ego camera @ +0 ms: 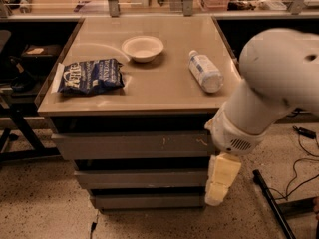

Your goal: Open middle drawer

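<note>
1. middle drawer (142,179): second of three grey fronts in the cabinet, below the scuffed top drawer front (134,146) and above the bottom drawer front (147,201). shut; a dark gap shows above it.
2. gripper (215,198): cream-coloured, hangs pointing down at the right end of the middle drawer front and overlaps it in view. contact with the front: cannot tell. open or closed: cannot tell.
3. white arm (269,83): enters from the right, in front of the cabinet's right corner.
4. cabinet top (164,91): white bowl (142,48) at the back, blue bag (89,76) at left, plastic bottle (205,71) lying on its side at right, all apart.
</note>
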